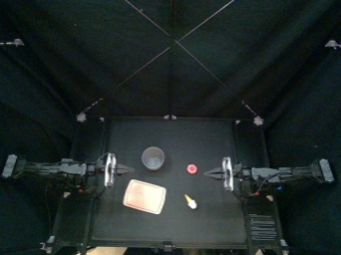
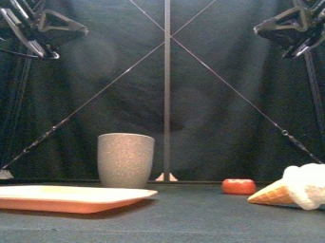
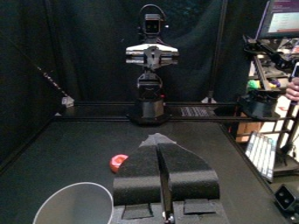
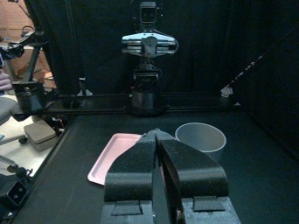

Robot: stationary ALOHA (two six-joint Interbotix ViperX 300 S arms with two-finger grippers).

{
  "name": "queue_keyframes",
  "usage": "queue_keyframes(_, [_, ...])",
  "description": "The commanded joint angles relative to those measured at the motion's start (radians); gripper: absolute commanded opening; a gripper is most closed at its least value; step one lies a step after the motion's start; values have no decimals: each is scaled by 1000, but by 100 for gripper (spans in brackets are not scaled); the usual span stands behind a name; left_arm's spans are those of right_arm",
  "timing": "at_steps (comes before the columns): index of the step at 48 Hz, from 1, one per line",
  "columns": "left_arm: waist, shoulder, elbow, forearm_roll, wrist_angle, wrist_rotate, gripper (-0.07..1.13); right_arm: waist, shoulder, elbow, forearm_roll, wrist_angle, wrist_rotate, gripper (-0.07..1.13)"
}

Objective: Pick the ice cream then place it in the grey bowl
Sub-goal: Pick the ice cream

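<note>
Black table (image 1: 216, 217) with an arm at each side. The ice cream (image 1: 190, 202), a pale orange cone with a white scoop, lies on its side near the front edge, just right of the flat pink tray (image 1: 147, 196). The tall grey speckled cup (image 1: 152, 155) stands farther back, left of centre, with a small red toy (image 1: 193, 168) to its right. The left pincer (image 3: 162, 144) and right pincer (image 4: 158, 138) hang above the table's left and right sides, each with its jaws pressed together and holding nothing.
</note>
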Motion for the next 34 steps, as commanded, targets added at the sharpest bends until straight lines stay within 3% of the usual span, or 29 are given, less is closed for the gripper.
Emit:
queue_keyframes(1, [28,3,-25,-2,18,2,-4,-2,29,0,26,2,17,0])
queue_keyframes(12, [28,-3,-26,0,54,2,-3,43,87,-6,239,206,209,6])
queue_keyframes(21, [29,-9,-25,8,54,3,-3,121,149,-25,287,258,371,14])
queue_keyframes(34, [31,-12,-23,8,55,3,-3,209,310,-41,288,252,531,62])
